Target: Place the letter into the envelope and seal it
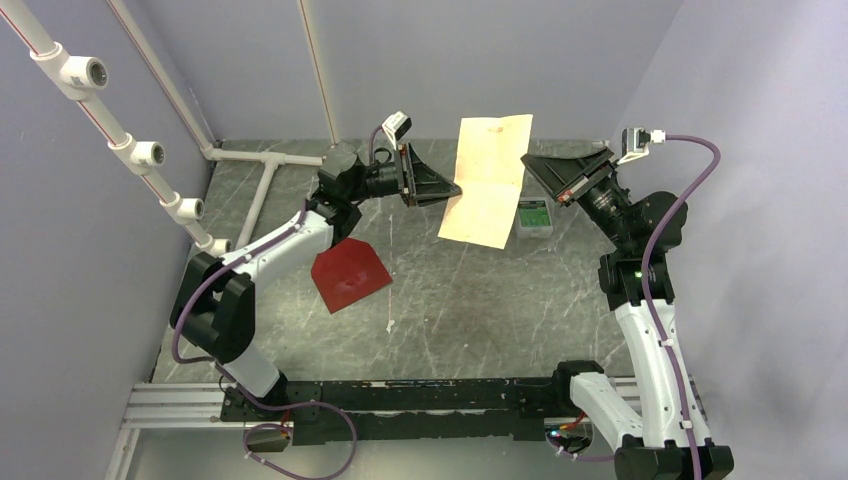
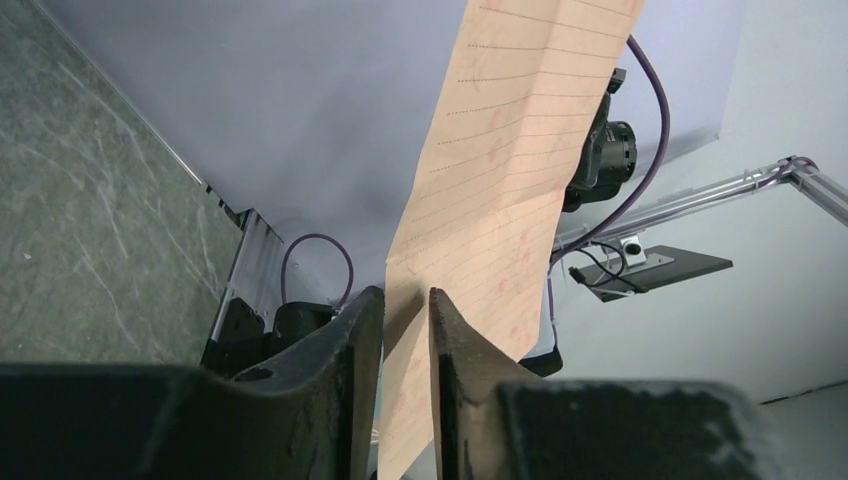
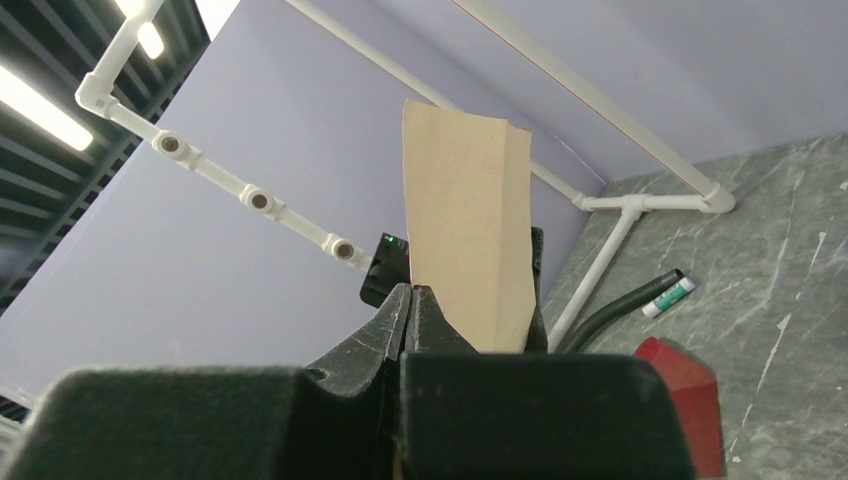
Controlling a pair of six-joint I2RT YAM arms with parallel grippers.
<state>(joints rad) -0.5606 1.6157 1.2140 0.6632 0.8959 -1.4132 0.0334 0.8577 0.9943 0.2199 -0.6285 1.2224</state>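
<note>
The letter, a tan-pink lined sheet creased across its middle, hangs in the air above the back of the table. My right gripper is shut on its right edge; in the right wrist view its jaws pinch the sheet. My left gripper is at the letter's left edge. In the left wrist view its jaws stand a little apart with the sheet passing between them. The dark red envelope lies flat on the table under the left arm, also seen in the right wrist view.
A small white-and-green box sits on the table beneath the letter. A white glue stick and a black hose lie near the back wall. White pipes run along the left side and back left corner.
</note>
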